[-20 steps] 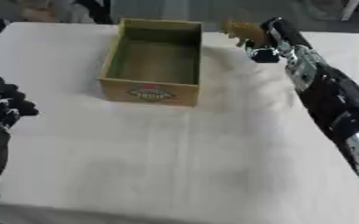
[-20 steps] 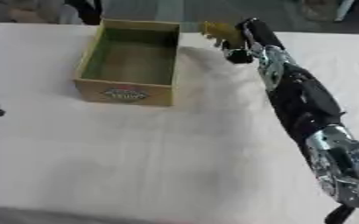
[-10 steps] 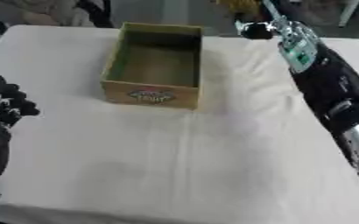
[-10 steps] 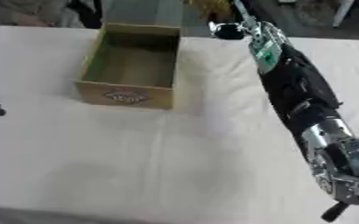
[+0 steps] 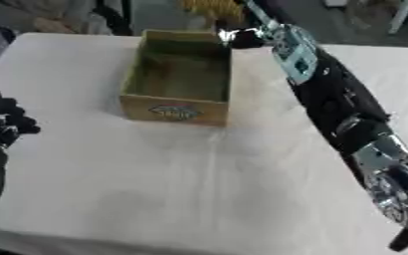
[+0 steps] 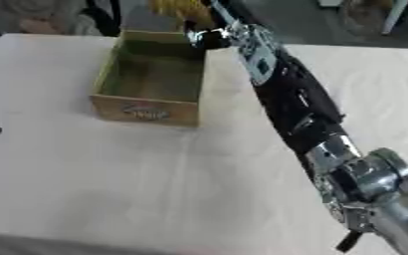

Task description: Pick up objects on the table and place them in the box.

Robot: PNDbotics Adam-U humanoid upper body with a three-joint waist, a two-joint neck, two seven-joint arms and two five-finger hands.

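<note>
Above the far edge of the box (image 5: 178,82) my right hand (image 6: 209,36) hangs at the top of the view, fingers curled round a yellow, bristly thing (image 6: 179,8) (I cannot make out what it is). That thing sits just past the box's far wall, up off the cloth (image 5: 181,184). My right arm (image 5: 334,97) stretches across the table from the lower right. Over at the left edge my left hand (image 5: 0,119) rests idle with its fingers relaxed, holding nothing.
</note>
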